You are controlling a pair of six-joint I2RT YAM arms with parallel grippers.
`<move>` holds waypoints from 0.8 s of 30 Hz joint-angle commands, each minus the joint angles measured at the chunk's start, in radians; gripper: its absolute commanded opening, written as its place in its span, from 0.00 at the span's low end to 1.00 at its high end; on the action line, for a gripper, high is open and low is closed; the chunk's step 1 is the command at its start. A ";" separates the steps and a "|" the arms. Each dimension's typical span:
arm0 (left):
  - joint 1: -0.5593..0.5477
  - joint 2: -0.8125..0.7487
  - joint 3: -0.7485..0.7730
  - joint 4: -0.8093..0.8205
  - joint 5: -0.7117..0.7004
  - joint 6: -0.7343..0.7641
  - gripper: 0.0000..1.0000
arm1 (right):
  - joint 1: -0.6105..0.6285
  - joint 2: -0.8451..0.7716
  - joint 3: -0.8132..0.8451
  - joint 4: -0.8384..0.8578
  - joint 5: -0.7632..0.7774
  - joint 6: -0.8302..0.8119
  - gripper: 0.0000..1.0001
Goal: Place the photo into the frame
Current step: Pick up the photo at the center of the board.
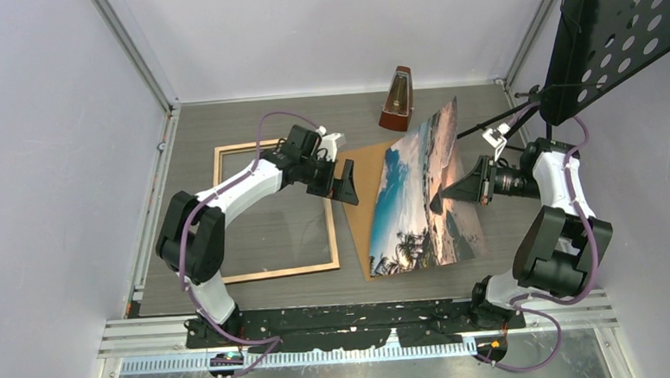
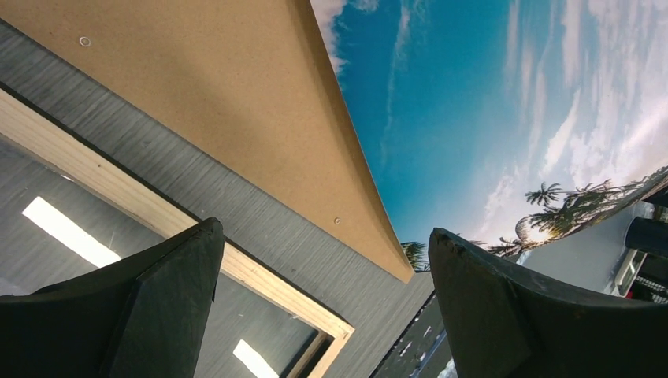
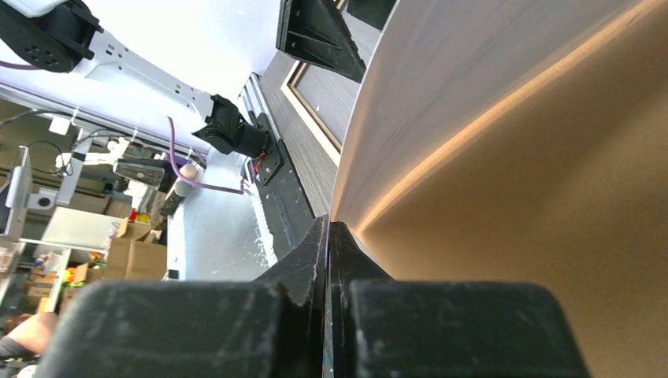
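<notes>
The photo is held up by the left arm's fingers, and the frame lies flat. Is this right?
No: the right arm's fingers hold the photo up, as the top external view shows. The frame does lie flat.

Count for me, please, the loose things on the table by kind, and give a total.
photo: 1
frame: 1
brown backing board: 1
metronome: 1
music stand: 1
Total: 5
</notes>
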 commanded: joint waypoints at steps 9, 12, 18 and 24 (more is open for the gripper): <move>0.016 -0.056 0.072 -0.044 -0.045 0.098 1.00 | -0.010 -0.265 -0.022 0.101 0.043 0.030 0.06; 0.018 -0.057 0.080 -0.043 -0.052 0.105 1.00 | -0.008 -0.396 -0.083 0.406 0.107 0.258 0.06; 0.021 -0.060 0.079 -0.033 -0.033 0.104 1.00 | 0.094 -0.636 -0.125 0.774 0.268 0.632 0.06; 0.038 -0.108 0.058 -0.030 -0.023 0.108 1.00 | 0.284 -0.641 -0.081 0.904 0.441 0.785 0.06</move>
